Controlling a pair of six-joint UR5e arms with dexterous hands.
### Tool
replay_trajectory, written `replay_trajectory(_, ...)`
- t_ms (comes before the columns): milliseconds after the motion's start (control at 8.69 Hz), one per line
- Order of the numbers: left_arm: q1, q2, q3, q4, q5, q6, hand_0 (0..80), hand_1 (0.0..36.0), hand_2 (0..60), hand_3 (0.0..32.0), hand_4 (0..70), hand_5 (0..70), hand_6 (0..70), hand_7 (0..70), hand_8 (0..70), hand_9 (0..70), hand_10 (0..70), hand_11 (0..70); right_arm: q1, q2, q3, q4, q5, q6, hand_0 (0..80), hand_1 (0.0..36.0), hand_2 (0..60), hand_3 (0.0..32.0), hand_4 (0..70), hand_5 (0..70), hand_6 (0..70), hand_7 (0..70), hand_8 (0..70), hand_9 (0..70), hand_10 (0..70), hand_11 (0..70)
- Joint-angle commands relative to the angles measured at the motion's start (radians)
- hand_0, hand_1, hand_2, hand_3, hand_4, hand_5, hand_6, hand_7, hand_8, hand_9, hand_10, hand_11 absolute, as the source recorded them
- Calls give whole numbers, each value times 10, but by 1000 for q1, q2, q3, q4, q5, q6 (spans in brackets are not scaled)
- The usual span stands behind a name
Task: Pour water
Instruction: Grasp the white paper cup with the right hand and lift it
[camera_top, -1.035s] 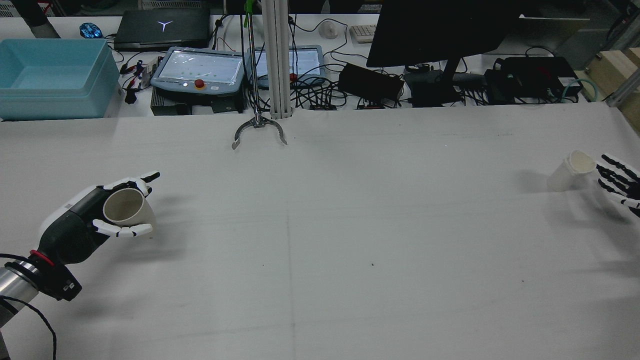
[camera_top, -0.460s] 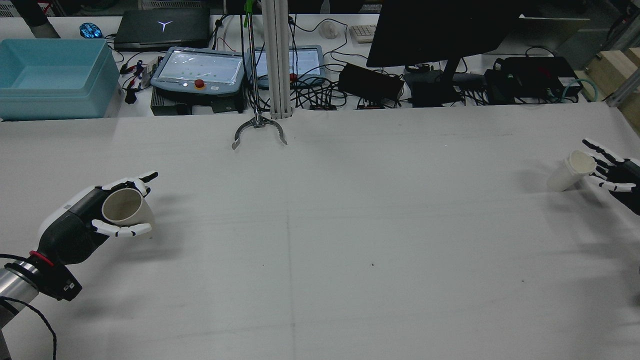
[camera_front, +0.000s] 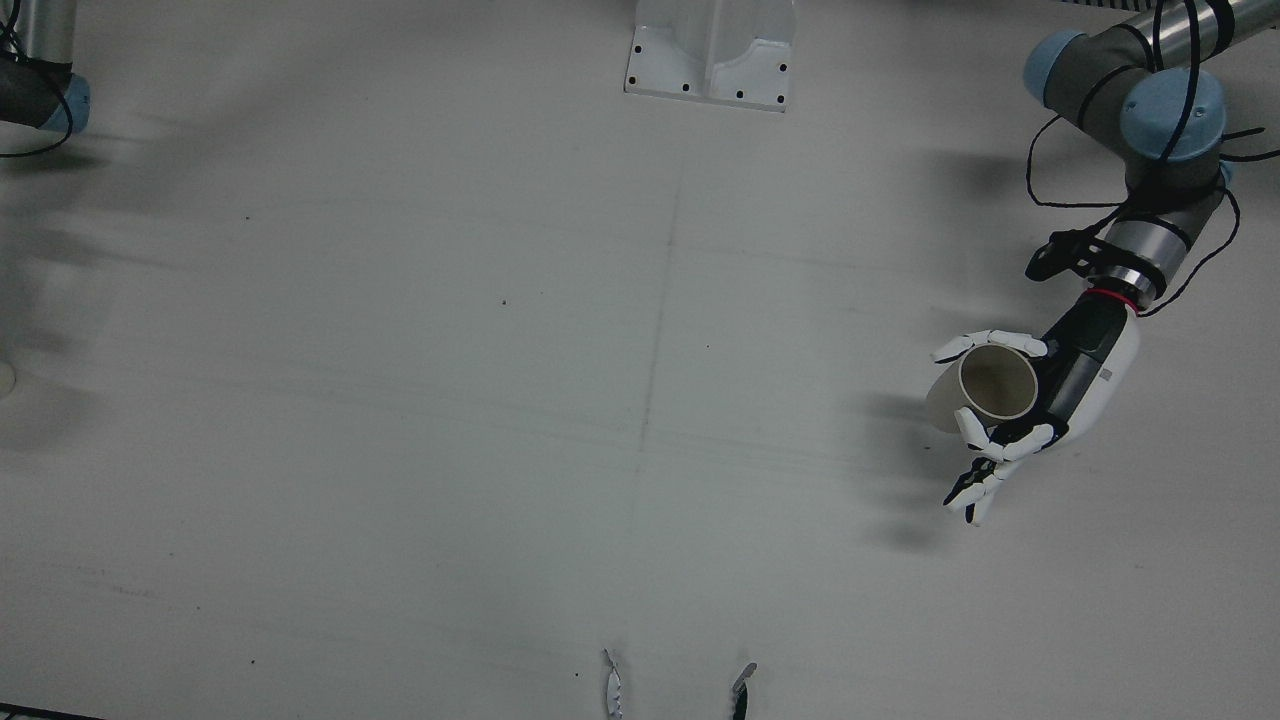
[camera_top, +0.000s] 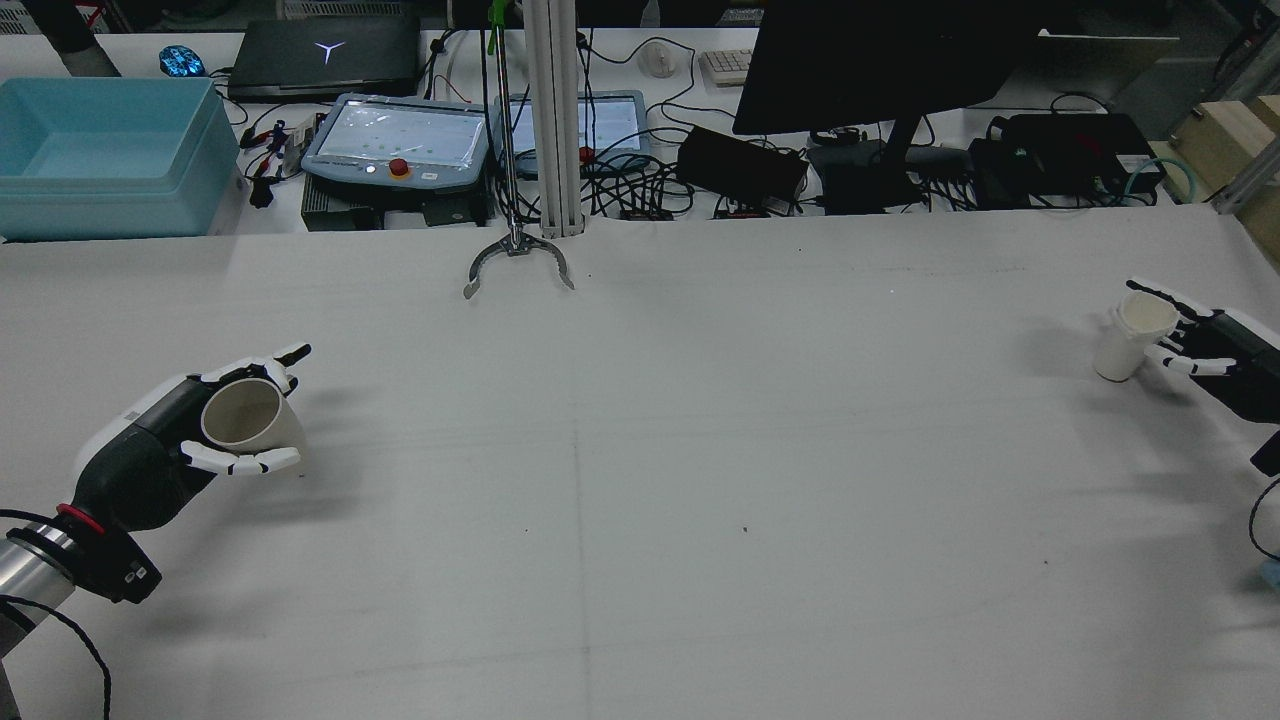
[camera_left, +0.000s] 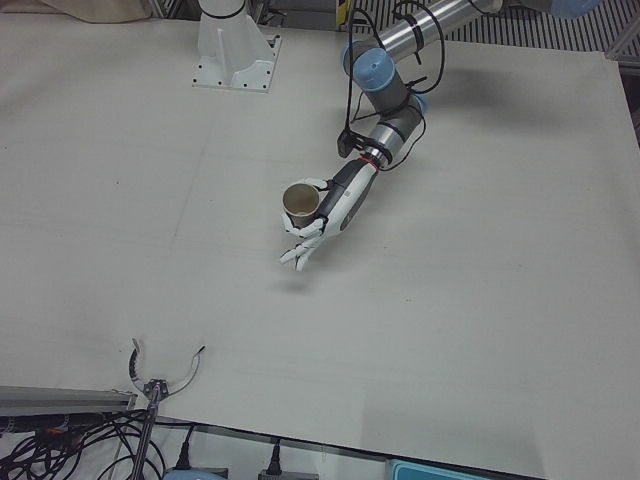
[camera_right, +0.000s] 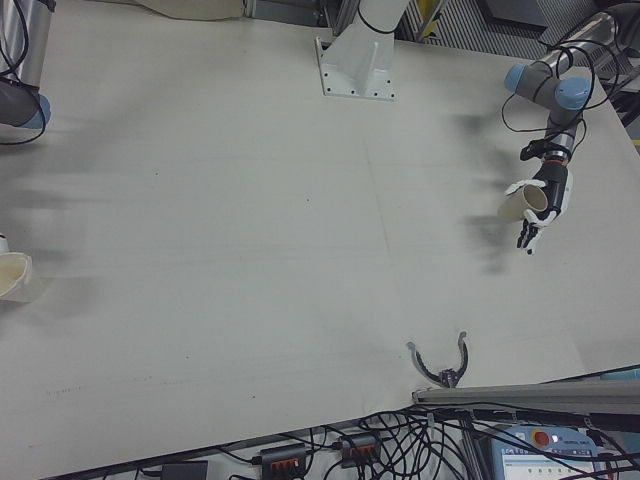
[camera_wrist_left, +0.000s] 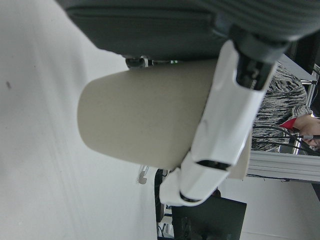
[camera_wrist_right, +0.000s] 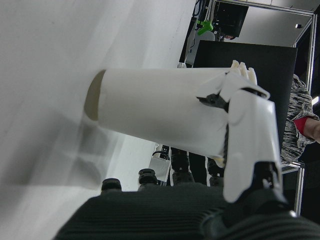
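Since prev. frame: my right hand (camera_top: 1215, 345) has come in on the white cup (camera_top: 1128, 336), which is now tipped.

- R fingers (camera_wrist_right: 250, 145): wrapped on white cup, base tilted, edge touching table (camera_top: 640, 480), far right.
- L hand (camera_top: 150, 450): fingers clamped on beige cup (camera_top: 250, 420), held off table, mouth up, well apart from the other.
- Step: grasp phase, pour not begun.
- Next: lift white cup, bring both cups together mid-table, tip over beige one.
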Motion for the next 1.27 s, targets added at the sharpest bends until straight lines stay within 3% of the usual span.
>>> replay_trajectory(0,5,3,4,-6,-2,-2,800,360,600,0,291,700,109,112,27,8,36,97,-30,12,56,-42,7,-42,639,360,368,0,44,116,227,246,35,39,0,0)
replay_trajectory(115,14,3,4,-6,-20,-4,800,360,600,0,284,700,108,111,28,8,35,96,-23,-3,111,-62,48,-44,686,360,392,0,68,128,263,306,69,98,0,0)
replay_trajectory(230,26,3,5,-6,-26,-8,800,360,600,0,287,700,108,114,28,8,36,96,-23,-31,171,-95,65,-45,781,360,451,0,96,155,334,421,170,242,0,0)
replay_trajectory(345,30,3,7,-6,-35,-11,800,360,600,0,295,700,112,116,27,9,34,94,-21,-34,212,-144,65,-47,800,360,600,0,136,216,477,627,382,517,91,173)
replay_trajectory(460,28,3,7,-5,-35,-17,800,360,600,0,297,700,113,118,28,9,35,95,-24,-34,222,-158,64,-48,800,360,600,0,163,262,572,700,522,700,201,337)
replay_trajectory(575,28,3,2,-5,-34,-17,800,360,600,0,299,700,113,117,28,9,35,95,-23,-34,237,-158,65,-48,800,360,600,0,161,296,629,700,607,700,288,458)
replay_trajectory(690,36,3,-1,-2,-35,-17,800,360,600,0,300,700,113,117,27,9,34,94,-17,-35,281,-161,64,-47,800,360,600,0,131,302,621,700,606,700,306,483)
replay_trajectory(920,65,-33,-4,37,-34,-14,800,360,600,0,311,700,117,123,26,10,32,91,0,-74,483,-297,64,-50,800,360,600,0,122,296,602,700,567,700,268,436)
replay_trajectory(1150,74,-203,15,176,-26,-11,800,360,600,0,322,700,126,131,28,12,33,92,46,-68,815,-557,60,-97,800,360,600,0,132,290,592,700,540,700,230,386)
